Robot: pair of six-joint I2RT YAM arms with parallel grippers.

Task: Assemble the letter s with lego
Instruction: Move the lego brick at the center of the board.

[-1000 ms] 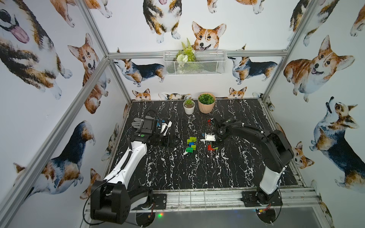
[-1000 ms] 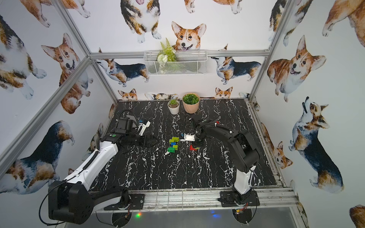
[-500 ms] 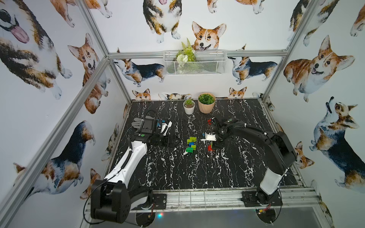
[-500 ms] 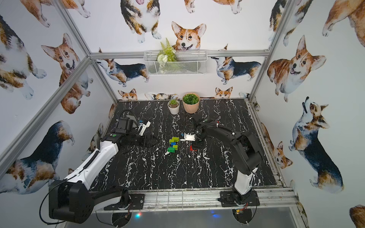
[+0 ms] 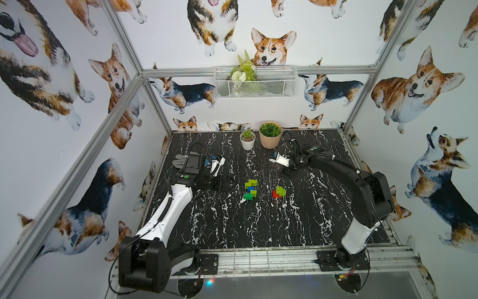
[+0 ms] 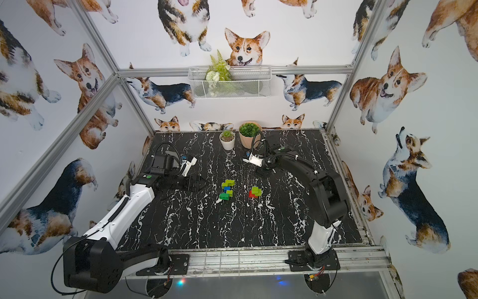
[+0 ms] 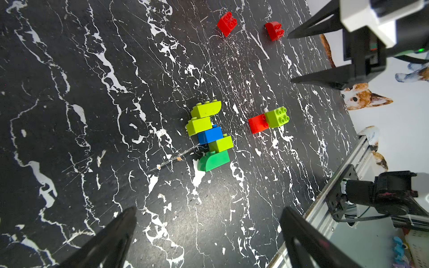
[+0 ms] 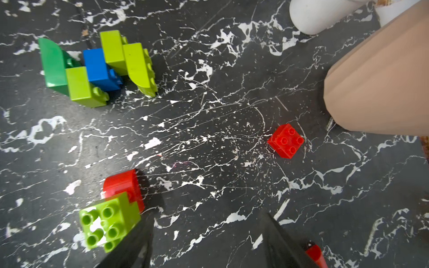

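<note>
The lego stands mid-table in two groups. A joined cluster [image 5: 250, 190] [image 6: 227, 189] [image 7: 209, 137] [image 8: 97, 67] of lime, blue and dark green bricks lies on its side. To its right, a lime brick sits partly on a red one [image 5: 279, 192] [image 6: 255, 192] [image 7: 268, 120] [image 8: 113, 208]. Two loose red bricks [image 7: 227, 23] [image 7: 275, 30] lie farther back; both show in the right wrist view. My right gripper [image 5: 287, 173] [image 8: 209, 232] hangs open and empty behind the pair. My left gripper [image 5: 221, 182] [image 7: 206, 215] is wide open and empty, left of the cluster.
A white pot [image 5: 247, 141] and a tan pot [image 5: 270, 136] with plants stand at the back of the black marble table [image 5: 258, 227], close to my right wrist. A wire basket [image 5: 254, 82] hangs on the back wall. A metal rail [image 5: 258, 261] runs along the front.
My right gripper went from shut to open, let go of the lime-on-red pair and drew back toward the pots. The left arm has not moved.
</note>
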